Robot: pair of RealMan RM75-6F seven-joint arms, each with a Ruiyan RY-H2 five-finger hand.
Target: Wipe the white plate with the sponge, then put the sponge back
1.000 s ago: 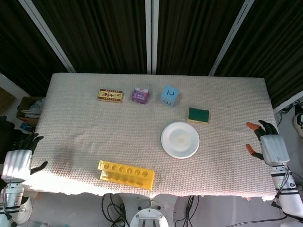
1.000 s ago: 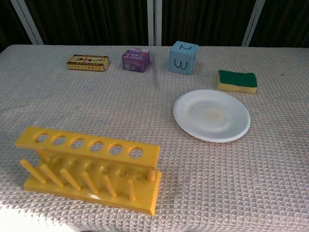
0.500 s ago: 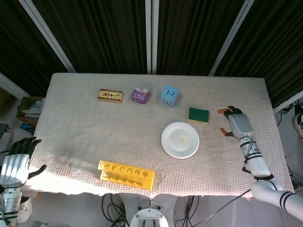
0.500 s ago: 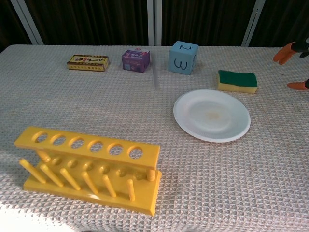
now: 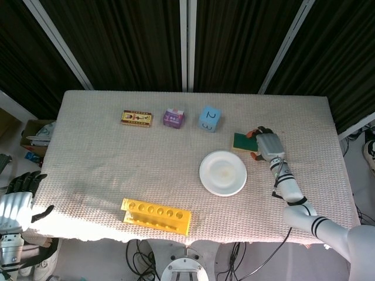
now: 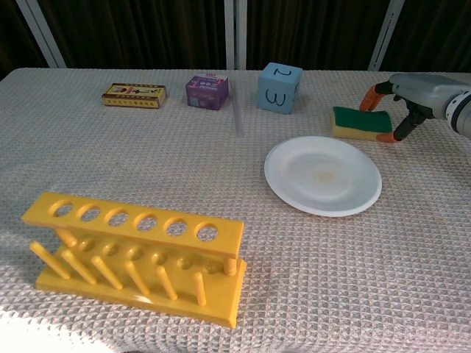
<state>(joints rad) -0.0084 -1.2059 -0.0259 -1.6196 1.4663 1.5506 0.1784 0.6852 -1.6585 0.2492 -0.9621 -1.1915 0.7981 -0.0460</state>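
The right hand (image 6: 412,99) hangs right over the far-right end of the sponge (image 6: 359,123), fingers spread and arched downward, orange fingertips (image 6: 374,95) at the sponge's far edge on one side and at its near right corner on the other; from the chest view I cannot tell whether they are actually touching the sponge, and nothing is gripped. In the head view the same right hand (image 5: 266,144) covers the sponge's right edge, with the green top of the sponge (image 5: 242,141) showing to its left. The sponge lies flat on the cloth, green side up, yellow foam below, just beyond the white plate (image 6: 322,175) and close to its far-right rim without touching it. The plate sits flat, with a faint yellowish smear near its centre. Down at the near-left corner, off the table's (image 5: 94,158) edge, the left hand (image 5: 16,205) hangs with its fingers apart and nothing in it; the chest view does not show it. Moving outward, along the far side stands a blue cube (image 6: 280,88) marked with numbers, then a small purple box (image 6: 206,92), then a flat yellow box (image 6: 134,95) further left. At the near side, well apart from the plate, stands a yellow test tube rack (image 6: 140,254).
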